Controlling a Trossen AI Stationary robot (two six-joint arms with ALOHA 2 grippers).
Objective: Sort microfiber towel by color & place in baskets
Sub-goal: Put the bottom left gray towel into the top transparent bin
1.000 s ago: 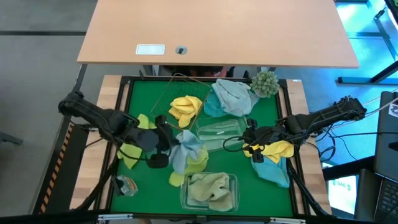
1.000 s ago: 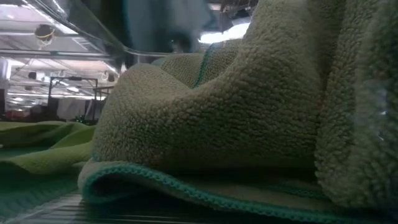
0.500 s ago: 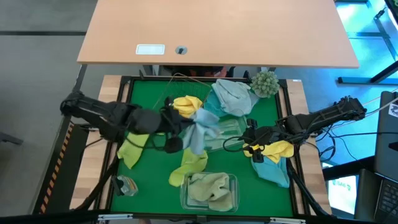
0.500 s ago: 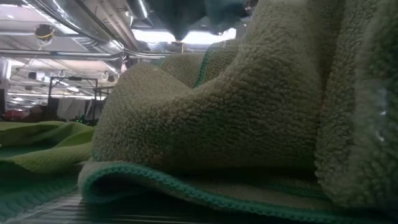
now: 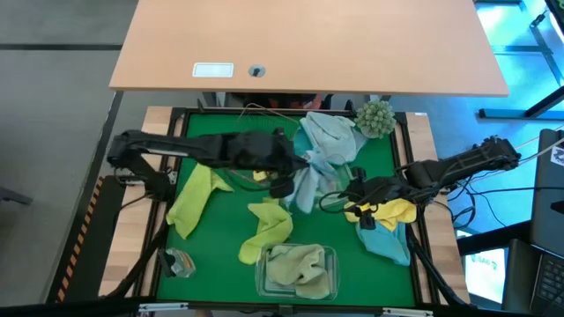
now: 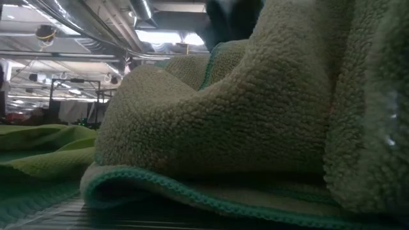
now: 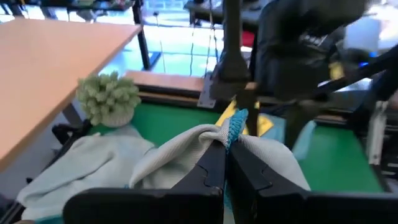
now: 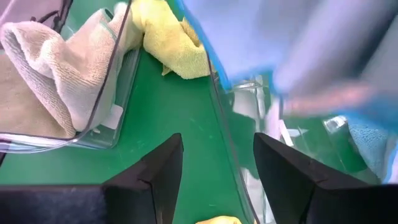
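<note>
My left gripper (image 5: 298,174) reaches across to the table's middle, shut on a light blue towel (image 5: 308,185) that hangs over the middle clear tub (image 5: 330,189). A second light blue towel (image 5: 328,136) lies at the far side. Lime towels lie at the left (image 5: 189,201) and the centre (image 5: 269,231). Olive towels (image 5: 298,267) fill the near clear tub and block the low view (image 6: 223,128). My right gripper (image 5: 357,201) is open beside the middle tub's right end, next to a yellow towel (image 5: 397,211) and a teal one (image 5: 388,240). My left gripper pinches the light blue towel between its two shut fingers (image 7: 214,163) at a bunched stretch of the blue-stitched hem (image 7: 235,124). The cloth is lifted and falls away slack on both sides of the fingers (image 7: 174,158).
A fuzzy grey-green ball plant (image 5: 374,117) stands at the far right corner. Thin brown wire (image 5: 256,114) shows by the far edge. A yellow towel (image 5: 257,176) peeks from under the left arm. A small crumpled object (image 5: 179,261) lies near the left corner.
My left gripper has swung from the table's left-centre toward the right and far side, staying shut. The light blue towel has been lifted off the lime towel and carried over the middle tub. The lime towels stayed where they were. The right arm kept still.
</note>
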